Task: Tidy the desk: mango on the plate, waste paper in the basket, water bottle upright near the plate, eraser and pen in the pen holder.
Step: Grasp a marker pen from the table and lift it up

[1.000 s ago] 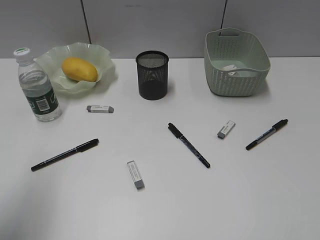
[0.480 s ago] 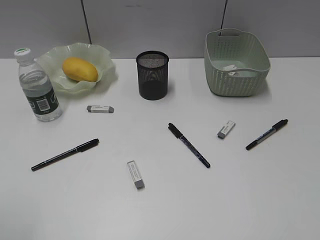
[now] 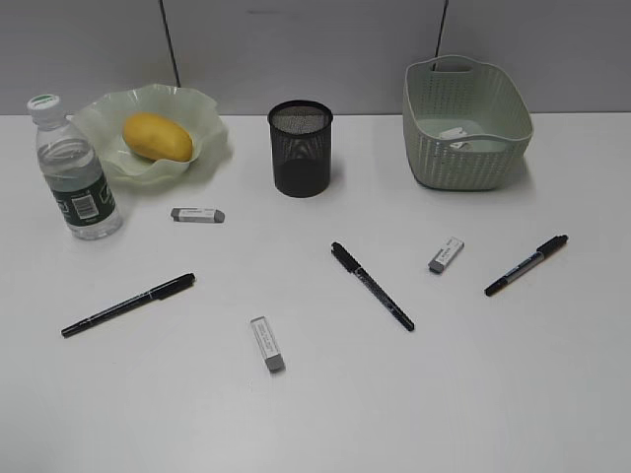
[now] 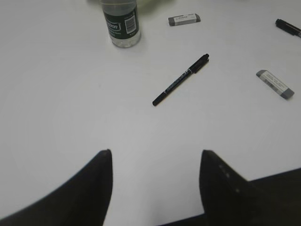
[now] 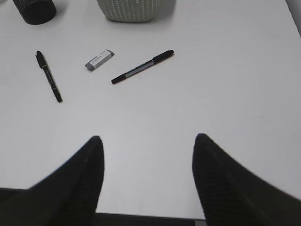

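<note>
Bench (image 3: 513, 394): plain white, flat.

Mango (image 3: 156, 136): smooth, yellow-orange, oval; lies in the pale green glass plate (image 3: 202, 110) with wavy rim, back left.

Water bottle (image 3: 74, 172): clear, white cap, dark green label; stands upright just beside the plate, on its front left.

Pen holder (image 3: 301, 148): black mesh cup, upright, back centre.

Basket (image 3: 463, 148): sage green, perforated sides, back right. Waste paper (image 3: 456, 137): small white wad lying inside it.

Three erasers lie flat on the bench: left eraser (image 3: 197, 214) in front of the plate, middle eraser (image 3: 267, 344) nearest the front, right eraser (image 3: 446, 254) in front of the basket.

Three black pens lie on the bench: left pen (image 3: 128, 304), centre pen (image 3: 372, 285), right pen (image 3: 525, 264). All apart from each other and from the pen holder.

Left end effector (image 4: 155, 162): fingers spread wide, holding nothing, above bare bench short of the left pen.

Right end effector (image 5: 146, 146): fingers likewise spread, holding nothing, above bare bench short of the right pen.
</note>
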Motion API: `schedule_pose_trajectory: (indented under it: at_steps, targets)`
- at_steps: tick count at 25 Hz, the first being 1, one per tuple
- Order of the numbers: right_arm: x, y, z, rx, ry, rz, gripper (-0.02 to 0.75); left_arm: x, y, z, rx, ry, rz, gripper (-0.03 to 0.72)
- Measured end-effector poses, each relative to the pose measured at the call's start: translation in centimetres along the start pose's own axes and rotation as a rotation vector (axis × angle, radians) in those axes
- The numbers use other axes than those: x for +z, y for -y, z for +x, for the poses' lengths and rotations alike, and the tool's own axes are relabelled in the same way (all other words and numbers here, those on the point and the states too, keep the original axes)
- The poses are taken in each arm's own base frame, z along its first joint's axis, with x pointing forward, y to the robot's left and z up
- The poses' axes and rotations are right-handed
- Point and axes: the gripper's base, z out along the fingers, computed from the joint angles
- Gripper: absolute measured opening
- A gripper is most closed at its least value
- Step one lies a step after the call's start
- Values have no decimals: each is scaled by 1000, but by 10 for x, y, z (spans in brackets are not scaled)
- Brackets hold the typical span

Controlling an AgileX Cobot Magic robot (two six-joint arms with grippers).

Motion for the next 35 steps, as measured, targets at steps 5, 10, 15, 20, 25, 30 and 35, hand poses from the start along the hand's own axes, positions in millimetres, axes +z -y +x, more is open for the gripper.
schedule_pose_trajectory:
  at_steps: [5,10,15,20,25,30,35]
  targets:
    - [10,0,-8,0,-15,1,475,0,0,0,0,1,0,445]
    - [51,-2,-31,7,-88,-2,475,0,0,0,0,1,0,443]
    - [111,-3,-52,11,-257,5,475,0,0,0,0,1,0,444]
    - [180,-4,-76,135,-429,40,475,0,0,0,0,1,0,444]
    - [249,-5,-89,311,-533,102,475,0,0,0,0,1,0,444]
    - [307,-5,-89,465,-602,168,475,0,0,0,0,0,0,444]
    - [346,0,-78,588,-708,255,465,0,0,0,0,0,0,444]
